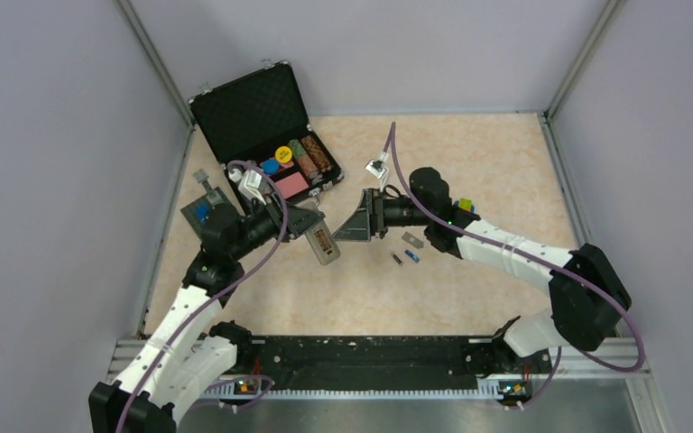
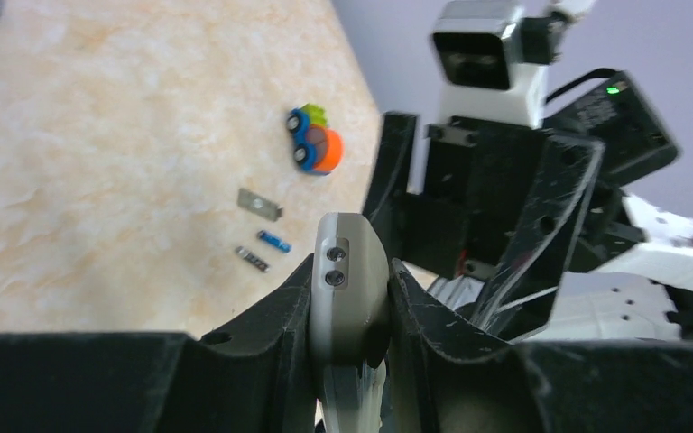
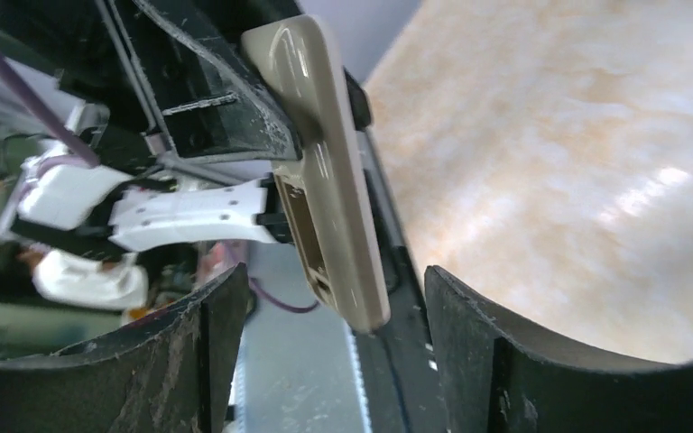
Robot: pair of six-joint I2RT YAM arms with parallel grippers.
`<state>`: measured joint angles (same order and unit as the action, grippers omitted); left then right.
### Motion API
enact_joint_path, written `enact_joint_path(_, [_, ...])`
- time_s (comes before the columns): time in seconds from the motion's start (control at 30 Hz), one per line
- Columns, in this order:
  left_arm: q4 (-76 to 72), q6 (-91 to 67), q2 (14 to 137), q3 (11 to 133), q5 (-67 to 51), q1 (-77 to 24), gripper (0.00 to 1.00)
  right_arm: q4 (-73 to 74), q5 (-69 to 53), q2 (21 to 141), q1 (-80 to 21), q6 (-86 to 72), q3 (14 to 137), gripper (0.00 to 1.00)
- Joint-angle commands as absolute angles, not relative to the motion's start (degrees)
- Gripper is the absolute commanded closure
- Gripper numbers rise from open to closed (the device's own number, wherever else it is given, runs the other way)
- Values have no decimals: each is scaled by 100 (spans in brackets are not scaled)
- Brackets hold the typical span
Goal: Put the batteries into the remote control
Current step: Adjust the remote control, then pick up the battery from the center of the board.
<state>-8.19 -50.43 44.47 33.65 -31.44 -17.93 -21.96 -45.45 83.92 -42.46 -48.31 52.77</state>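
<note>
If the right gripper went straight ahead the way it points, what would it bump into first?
Most likely the remote control, held up by the left gripper. It sits right ahead of the right gripper, whose fingers are open, nearly between them, though exact depth is hard to judge.

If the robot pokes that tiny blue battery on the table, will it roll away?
Probably: the tiny blue cylindrical battery lies on its side on the smooth beige tabletop, so it likely rolls sideways. It looks slim and light, so pinching it may be fiddly.
</note>
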Motion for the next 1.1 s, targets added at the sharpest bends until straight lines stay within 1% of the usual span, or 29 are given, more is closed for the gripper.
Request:
enact_joint_path(0.0, [-53, -4171, 4284, 3637, -2670, -1775, 100, -971, -3514, 7538, -3968, -3986, 5149, 30])
enact_joint_path(0.1, [137, -3964, 4223, 3533, -2521, -1772, 100, -93, -2797, 7194, -3819, -3321, 5050, 30])
enact_joint_path(0.17, [134, -3886, 4188, 3453, -2457, -1766, 100, 672, -2141, 7151, -3802, -2861, 5076, 33])
enact_joint_path(0.23, [88, -3812, 4192, 3399, -2436, -1766, 100, 1206, -1570, 7288, -3806, -2429, 5110, 41])
enact_joint_path(0.33, [81, -3733, 4247, 3382, -2541, -1774, 100, 1659, -868, 7703, -3811, -1964, 5211, 59])
enact_joint_path(0.4, [105, -3731, 4301, 3386, -2546, -1769, 100, 1759, -615, 8002, -3815, -1749, 5298, 65])
enact_joint_path(0.47, [144, -3745, 4379, 3390, -2517, -1767, 100, 1795, -387, 8323, -3825, -1577, 5408, 66])
enact_joint_path(0.57, [381, -3770, 4662, 3488, -2419, -1767, 100, 1963, -192, 8839, -3884, -1295, 5610, 58])
enact_joint_path(0.73, [549, -3813, 5046, 3582, -2437, -1767, 100, 2152, -29, 9346, -4043, -988, 5801, 55])
enact_joint_path(0.83, [486, -3829, 5153, 3587, -2420, -1766, 100, 2119, -18, 9483, -4069, -947, 5790, 57])
enact_joint_path(1.07, [425, -3794, 5393, 3689, -2250, -1758, 100, 2013, 285, 9795, -4190, -862, 5868, 67])
